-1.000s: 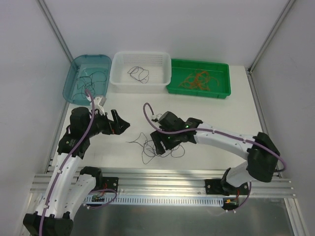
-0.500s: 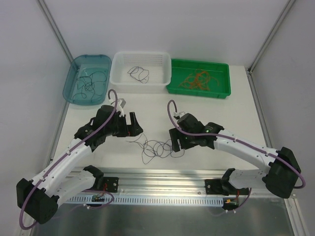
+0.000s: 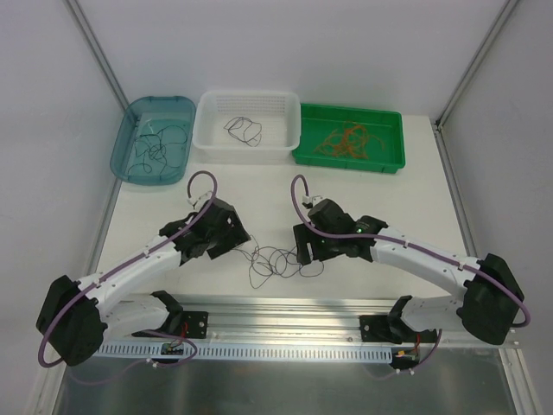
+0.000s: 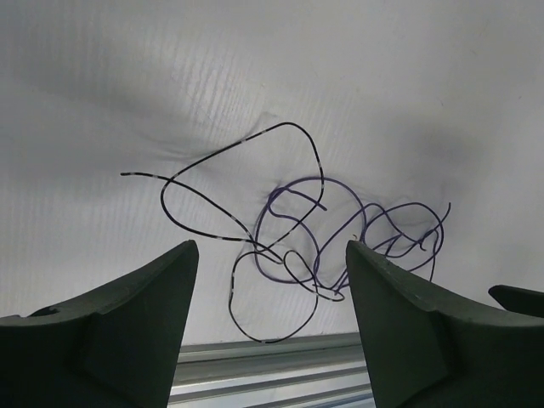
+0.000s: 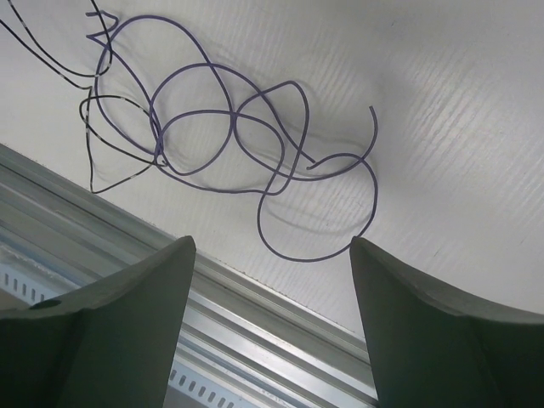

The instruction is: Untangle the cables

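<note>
A small tangle of thin cables (image 3: 276, 259) lies on the white table near its front edge, between my two grippers. In the left wrist view a black cable (image 4: 289, 125) loops through a purple one (image 4: 327, 180). My left gripper (image 3: 235, 239) sits low just left of the tangle, open, with the loops on the table ahead of its fingers (image 4: 270, 252). My right gripper (image 3: 304, 251) hovers at the tangle's right side, open and empty. In the right wrist view its fingers (image 5: 272, 246) frame the lowest purple loop (image 5: 314, 255); the black cable (image 5: 89, 110) lies at the left.
Three containers line the back: a teal bin (image 3: 130, 130) with dark cables, a white basket (image 3: 207, 130) with one black cable, and a green tray (image 3: 389, 130) with orange cables. An aluminium rail (image 3: 285, 311) runs just in front of the tangle.
My left arm has swung in from the left and lowered beside the tangle, its jaws narrowing a little. My right gripper has shifted right, off the top of the tangle.
</note>
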`<state>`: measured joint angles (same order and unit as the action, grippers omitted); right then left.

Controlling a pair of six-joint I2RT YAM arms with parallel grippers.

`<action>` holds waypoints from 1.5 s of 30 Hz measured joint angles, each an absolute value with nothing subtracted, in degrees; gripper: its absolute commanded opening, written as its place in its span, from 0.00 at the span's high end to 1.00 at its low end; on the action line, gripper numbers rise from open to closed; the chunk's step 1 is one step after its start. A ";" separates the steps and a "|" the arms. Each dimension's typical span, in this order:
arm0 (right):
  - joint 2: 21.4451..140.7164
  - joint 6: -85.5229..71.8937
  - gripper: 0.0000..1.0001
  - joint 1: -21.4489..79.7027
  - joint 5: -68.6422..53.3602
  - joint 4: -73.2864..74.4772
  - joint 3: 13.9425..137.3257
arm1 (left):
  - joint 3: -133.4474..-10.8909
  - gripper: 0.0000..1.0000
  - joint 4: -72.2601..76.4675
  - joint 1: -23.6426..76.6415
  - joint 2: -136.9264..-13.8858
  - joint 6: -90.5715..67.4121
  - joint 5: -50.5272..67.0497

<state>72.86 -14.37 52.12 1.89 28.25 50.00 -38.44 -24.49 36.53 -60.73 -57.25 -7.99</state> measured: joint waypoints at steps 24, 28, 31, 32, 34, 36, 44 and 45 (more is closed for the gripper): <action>86.61 -16.34 0.31 52.10 -5.67 19.86 49.10 | -35.79 0.99 -21.30 42.41 -72.10 -70.98 -15.51; 88.88 -17.21 0.44 51.40 -5.98 19.75 49.10 | -35.83 1.00 -21.32 42.41 -69.91 -68.79 -15.92; 90.35 -17.91 0.62 50.30 -6.33 19.73 49.10 | -35.94 1.00 -21.43 42.41 -66.32 -66.39 -17.10; 90.61 -18.15 0.75 49.91 -6.50 19.86 49.17 | -36.14 1.00 -21.71 42.41 -65.06 -65.41 -17.39; 90.76 -18.70 0.88 49.15 -6.44 19.92 49.17 | -36.86 1.00 -22.41 42.41 -62.65 -63.26 -18.63; 90.80 -19.25 0.98 48.47 -6.44 19.99 49.17 | -38.20 1.00 -23.83 42.37 -60.77 -61.17 -19.94; 86.00 -19.18 0.99 41.91 -3.79 23.31 46.65 | -46.78 1.00 -29.74 32.45 -54.87 -47.53 -21.34; 84.58 -18.79 0.99 40.51 -3.05 24.36 46.28 | -47.81 1.00 -30.28 30.22 -54.63 -45.67 -21.21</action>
